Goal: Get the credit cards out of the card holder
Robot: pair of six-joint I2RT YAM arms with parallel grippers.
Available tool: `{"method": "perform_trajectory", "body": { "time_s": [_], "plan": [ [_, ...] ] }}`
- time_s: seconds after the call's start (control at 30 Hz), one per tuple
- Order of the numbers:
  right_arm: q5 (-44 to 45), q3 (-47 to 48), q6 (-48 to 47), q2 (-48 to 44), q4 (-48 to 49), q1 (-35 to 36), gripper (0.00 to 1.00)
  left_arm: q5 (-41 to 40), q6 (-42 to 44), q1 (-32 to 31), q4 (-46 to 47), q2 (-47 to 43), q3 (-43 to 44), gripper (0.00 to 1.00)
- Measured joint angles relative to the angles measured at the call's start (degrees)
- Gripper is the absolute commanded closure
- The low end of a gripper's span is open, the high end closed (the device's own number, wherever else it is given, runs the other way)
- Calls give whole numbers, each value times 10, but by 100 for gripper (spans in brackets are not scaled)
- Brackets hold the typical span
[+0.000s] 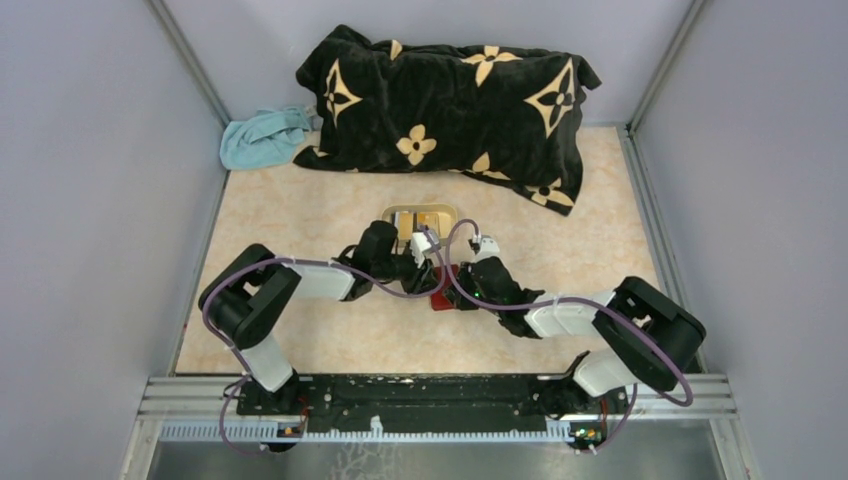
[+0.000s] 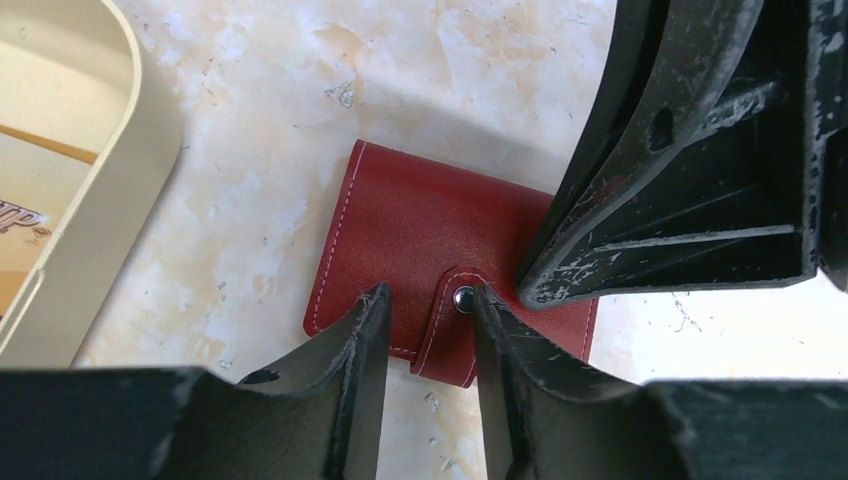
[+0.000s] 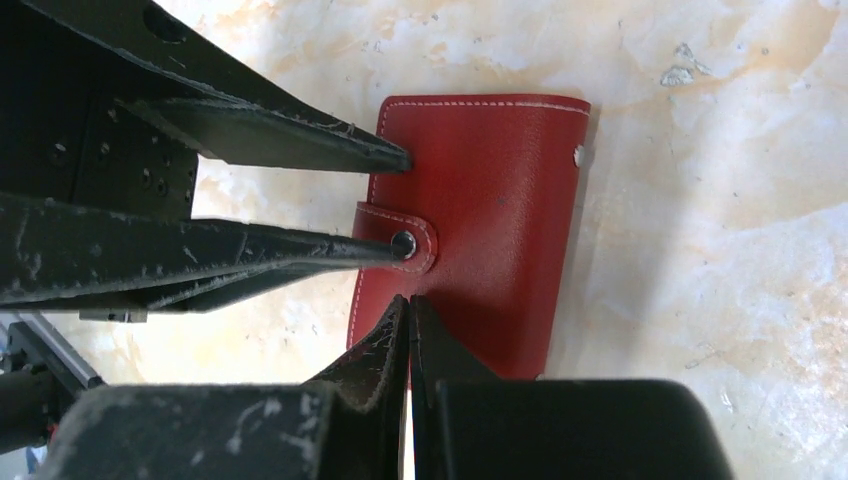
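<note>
The dark red card holder lies closed and flat on the marble tabletop, its tab snapped shut. It also shows in the right wrist view and in the top view. My left gripper is open, one fingertip over the tab at the snap, the other over the cover beside the tab. My right gripper is shut, its tips resting on the card holder's cover just beside the tab. Any credit cards inside the holder are hidden. Flat orange and white card-like pieces lie in the beige tray.
The beige oval tray stands just behind the card holder and shows at the left of the left wrist view. A black blanket with tan flowers and a light blue cloth lie at the back. Grey walls close in both sides.
</note>
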Motion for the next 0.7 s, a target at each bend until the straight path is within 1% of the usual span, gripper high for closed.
{"method": "perform_trajectory", "body": {
  "time_s": [0.07, 0.1, 0.17, 0.2, 0.4, 0.7],
  "plan": [
    [-10, -9, 3, -8, 2, -6, 100, -8, 7, -3, 0, 0, 0, 70],
    [-14, -12, 4, -12, 1, -10, 100, -9, 8, -3, -1, 0, 1, 77],
    [-22, -17, 5, -20, -2, -16, 100, -8, 10, -3, -5, 4, 7, 96],
    [-25, -18, 5, -23, -3, -19, 100, -8, 12, -5, -7, 10, 13, 100],
    [-37, -27, 5, -36, -6, -36, 100, -8, 22, -21, -21, 40, 50, 100],
    [-40, -28, 2, -65, -37, -42, 100, -24, 1, -25, 6, 32, 30, 100]
  ]
}}
